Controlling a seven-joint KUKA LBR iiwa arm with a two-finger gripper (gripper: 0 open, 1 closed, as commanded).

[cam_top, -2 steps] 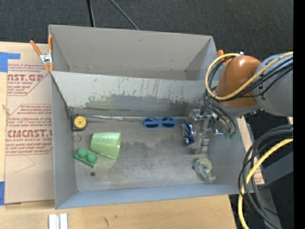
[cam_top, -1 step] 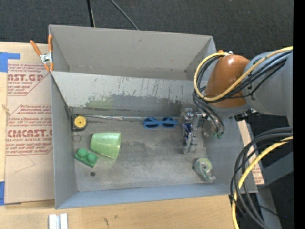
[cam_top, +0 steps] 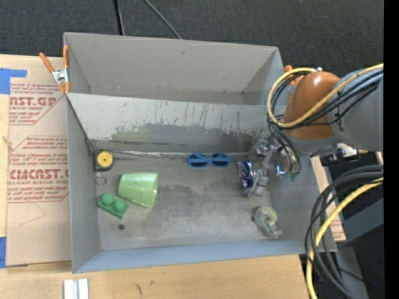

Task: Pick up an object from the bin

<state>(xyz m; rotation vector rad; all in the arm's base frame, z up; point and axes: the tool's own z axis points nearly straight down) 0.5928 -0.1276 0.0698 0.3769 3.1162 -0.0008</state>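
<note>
**My tool down in the bin, beside a small blue-and-white thing**

My landmark is the flat blue plastic piece shaped like 2 joined loops (cam_top: 209,161), which lies on the floor of the grey metal bin (cam_top: 187,73) close to the back wall.

My tool (cam_top: 260,180) is low in the bin, to the right of that blue piece and a little nearer the front wall. I cannot tell whether it is released or clenched.

A small blue-and-white crumpled thing (cam_top: 246,175) sits between the blue piece and my tool, just beside the tool on its left. Whether they touch I cannot tell.

Further right of the blue piece and well toward the front lies a pale grey-green curled thing (cam_top: 267,221).

Far to the left of the blue piece is a small yellow round disc (cam_top: 104,160). Left of the blue piece and nearer the front, a light-green plastic cup (cam_top: 139,189) lies on its side, with a dark-green studded toy brick (cam_top: 112,205) just beyond the cup.
</note>
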